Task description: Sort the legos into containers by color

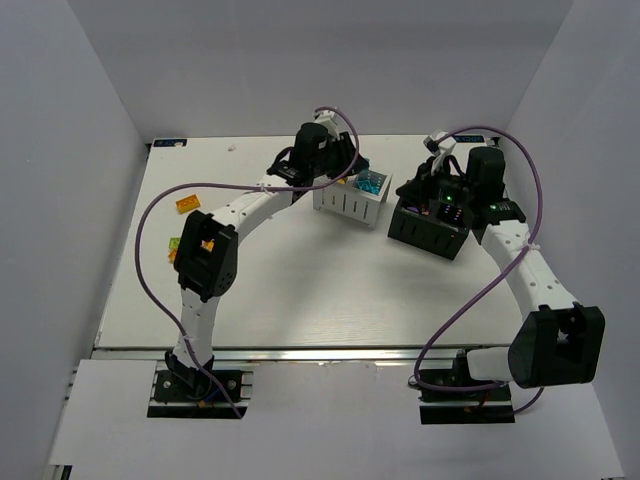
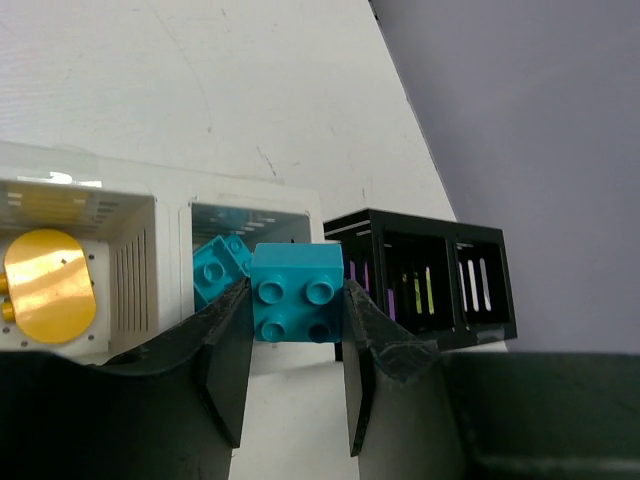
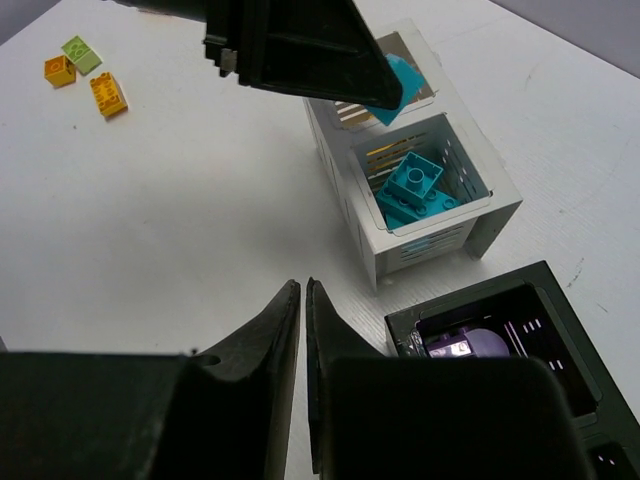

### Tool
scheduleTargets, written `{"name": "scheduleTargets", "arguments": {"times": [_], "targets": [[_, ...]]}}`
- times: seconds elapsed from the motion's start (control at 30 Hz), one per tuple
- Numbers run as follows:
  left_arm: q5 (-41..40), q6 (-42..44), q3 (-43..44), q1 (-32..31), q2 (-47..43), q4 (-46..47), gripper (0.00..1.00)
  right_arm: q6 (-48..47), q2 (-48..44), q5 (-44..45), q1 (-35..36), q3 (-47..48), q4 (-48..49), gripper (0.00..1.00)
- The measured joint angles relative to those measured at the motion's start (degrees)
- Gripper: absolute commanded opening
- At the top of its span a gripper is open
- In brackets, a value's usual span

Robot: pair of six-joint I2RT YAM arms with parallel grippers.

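White tabletop, faint wood grain, matte. Plain pale grey walls enclose left, back, right. Even, soft light; metal rail along near edge.

The left gripper, a cyan brick clamped between its fingers, hangs over the white container and blocks part of its top. The compartment with cyan bricks lies open from above. The black container stands just beside it, with only a narrow gap between them. The broad surface in front is bare. 4 loose bricks lie at the left, three of them close together.
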Motion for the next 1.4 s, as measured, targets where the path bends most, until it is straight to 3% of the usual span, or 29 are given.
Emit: {"name": "scheduleTargets", "arguments": {"times": [0.27,0.7,0.73,1.03,1.13,1.23,1.27,1.4], "targets": [[-3.34,0.24,4.92,-1.46,3.54,-3.28,0.45,0.13,-0.15,-0.04,-1.16,-0.55,0.24,0.20],[-5.68,1.11,9.35,-2.43,6.51,-7.08,0.55,0.74,-0.15,-0.24,-1.60,-0.55,0.48,0.27],[-5.81,1.11,9.35,-2.43,6.51,-7.37,0.60,0.76,-0.15,-0.24,-1.60,-0.55,0.48,0.27],[-6.47,1.14,9.55,-2.43,6.51,-7.65,0.59,0.92,-0.15,-0.24,-1.60,-0.55,0.46,0.28],[-6.69,1.25,9.70,-2.43,6.51,-7.65,0.57,0.68,-0.15,-0.37,-1.60,-0.55,0.37,0.40],[-7.50,1.79,9.27,-2.43,5.92,-8.07,0.55,-0.98,-0.15,-1.70,-1.60,-0.55,-0.48,0.69],[-8.11,2.10,8.52,-2.43,5.22,-8.33,0.55,-1.86,-0.15,-2.40,-1.60,-0.55,-0.96,0.88],[-10.80,3.50,0.44,-2.34,-1.95,-8.72,0.56,-7.98,-0.24,-7.89,-1.60,-0.72,-2.58,0.89]]}}
